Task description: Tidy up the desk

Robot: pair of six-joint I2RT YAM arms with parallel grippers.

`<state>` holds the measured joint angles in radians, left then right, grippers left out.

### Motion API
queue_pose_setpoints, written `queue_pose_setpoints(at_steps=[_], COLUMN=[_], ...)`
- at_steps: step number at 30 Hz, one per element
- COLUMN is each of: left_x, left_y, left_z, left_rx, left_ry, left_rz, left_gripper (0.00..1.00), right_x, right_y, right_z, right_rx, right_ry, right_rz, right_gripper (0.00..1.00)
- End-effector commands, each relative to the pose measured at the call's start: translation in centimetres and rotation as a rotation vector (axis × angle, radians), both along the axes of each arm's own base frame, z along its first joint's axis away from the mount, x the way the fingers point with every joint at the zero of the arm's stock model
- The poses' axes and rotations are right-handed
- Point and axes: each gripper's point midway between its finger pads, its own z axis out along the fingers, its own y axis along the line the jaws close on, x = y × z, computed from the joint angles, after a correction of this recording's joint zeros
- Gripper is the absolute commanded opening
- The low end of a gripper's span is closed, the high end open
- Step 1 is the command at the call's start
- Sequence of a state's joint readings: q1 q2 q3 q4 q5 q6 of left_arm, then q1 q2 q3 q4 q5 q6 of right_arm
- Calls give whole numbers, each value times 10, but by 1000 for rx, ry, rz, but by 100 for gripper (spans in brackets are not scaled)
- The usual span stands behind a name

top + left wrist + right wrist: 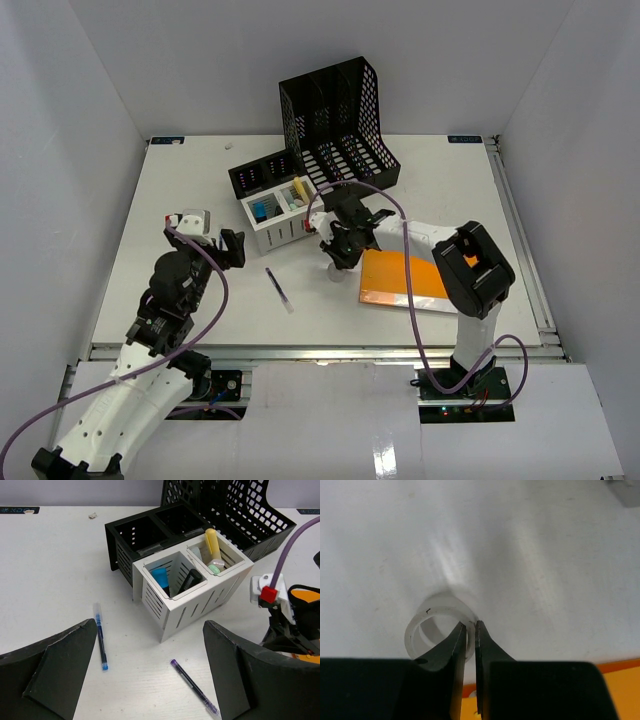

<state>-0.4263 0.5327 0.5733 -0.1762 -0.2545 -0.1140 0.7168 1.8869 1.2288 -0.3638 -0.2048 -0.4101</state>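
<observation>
One step: pinching tape roll (442,605) wall with right gripper (471,625), left gripper (149,624) gaping open; next likely needing clean lift.

white desk (180,190), flat, thin metal-rail edges

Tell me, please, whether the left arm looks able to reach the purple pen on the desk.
Probably yes: the left gripper is open, and the purple pen lies alone on bare desk close by, with nothing between them.
</observation>
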Motion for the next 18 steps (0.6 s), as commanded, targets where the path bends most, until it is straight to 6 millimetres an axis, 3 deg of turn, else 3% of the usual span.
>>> queue_pose_setpoints(at_steps=[1,4,6,9,13,16,18], left_x=[0,0,0,0,0,1,1], left_y=[4,6,8,13,16,19,22], left_z=[-3,-2,-2,-3,-5,-5,-5], left_rx=[-4,-2,2,9,19,25,27], left_ry=[11,8,8,7,11,11,10], left_rz=[22,29,41,66,85,101,112], left_gripper=[98,98,98,98,98,98,98], right_x=[-35,-15,19,87,160,196,216], right_y=[28,56,77,99,138,145,139], right_z=[76,135,161,198,238,256,266], right_rx=[158,207,222,224,293,350,386], right_ry=[-14,-182,-294,-496,-653,-790,-910], right_rz=[298,358,295,104,-65,-216,-329], right_gripper=[8,8,8,8,8,8,8])
